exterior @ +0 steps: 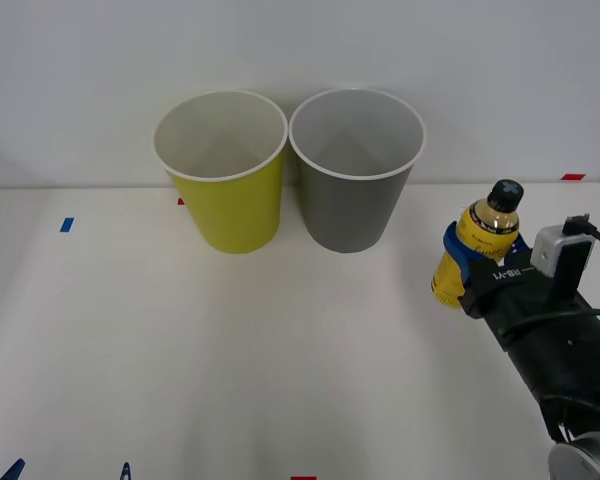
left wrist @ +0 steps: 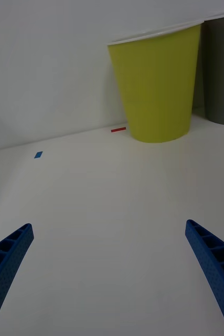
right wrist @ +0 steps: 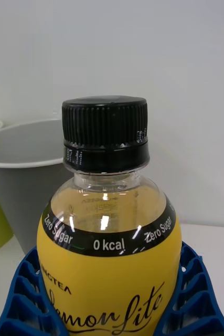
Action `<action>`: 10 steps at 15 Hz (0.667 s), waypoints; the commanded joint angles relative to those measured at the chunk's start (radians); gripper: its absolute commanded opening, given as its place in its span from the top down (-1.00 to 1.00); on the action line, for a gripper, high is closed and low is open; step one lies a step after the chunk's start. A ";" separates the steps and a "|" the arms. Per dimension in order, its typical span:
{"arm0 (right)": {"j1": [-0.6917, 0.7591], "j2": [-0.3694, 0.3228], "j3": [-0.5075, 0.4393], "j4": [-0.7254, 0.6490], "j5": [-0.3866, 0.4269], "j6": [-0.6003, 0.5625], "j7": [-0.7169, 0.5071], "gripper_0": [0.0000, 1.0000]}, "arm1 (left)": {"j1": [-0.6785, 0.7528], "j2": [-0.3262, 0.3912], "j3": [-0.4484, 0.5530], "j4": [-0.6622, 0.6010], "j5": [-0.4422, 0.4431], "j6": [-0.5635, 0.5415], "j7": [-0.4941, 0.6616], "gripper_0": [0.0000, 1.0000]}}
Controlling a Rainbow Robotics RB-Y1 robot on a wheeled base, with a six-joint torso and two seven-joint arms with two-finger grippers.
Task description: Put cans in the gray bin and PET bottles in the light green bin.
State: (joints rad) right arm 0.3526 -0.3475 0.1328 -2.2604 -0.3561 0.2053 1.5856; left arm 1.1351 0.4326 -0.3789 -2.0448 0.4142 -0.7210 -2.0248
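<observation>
Right hand over the right side of the white worktop, its blue ribbed fingers clamped on both sides of the PET bottle. Bottle upright, yellow body, black band reading "0 kcal" and "Zero Sugar", clear neck, black screw cap; cannot tell whether its base touches the worktop. It is to the right of the gray bin and apart from it. 2 bins stand upright at the back of the worktop near the wall: light green bin on the left, gray bin just beside it on the right, rims close together. Both look empty as far as the insides show. Left hand low at the near left edge of the worktop, well apart from the bins, fingers spread wide with nothing between them. Small blue tape mark at the left of the worktop, red mark at the far right.
</observation>
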 commanded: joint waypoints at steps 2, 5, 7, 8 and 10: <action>-0.070 0.013 -0.053 -0.162 0.042 0.259 -0.131 0.73 | 0.000 0.000 0.000 0.000 0.000 0.000 0.000 -1.00; -0.129 0.038 -0.064 -0.232 0.115 0.396 -0.222 0.73 | 0.000 0.000 0.000 0.000 0.000 0.000 0.000 -1.00; -0.196 0.041 -0.002 -0.295 0.332 0.542 -0.355 0.74 | 0.000 0.000 0.000 0.000 0.000 0.000 0.000 -1.00; -0.224 0.038 0.037 -0.320 0.414 0.612 -0.424 0.74 | 0.000 0.000 0.000 0.000 0.000 0.000 0.000 -1.00; -0.296 0.028 0.094 -0.352 0.490 0.737 -0.552 0.76 | 0.000 0.000 0.000 0.000 0.000 0.000 0.000 -1.00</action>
State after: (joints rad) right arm 0.1239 -0.3125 0.1680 -2.5728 0.0571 0.8476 1.1275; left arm 1.1351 0.4326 -0.3789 -2.0448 0.4142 -0.7210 -2.0248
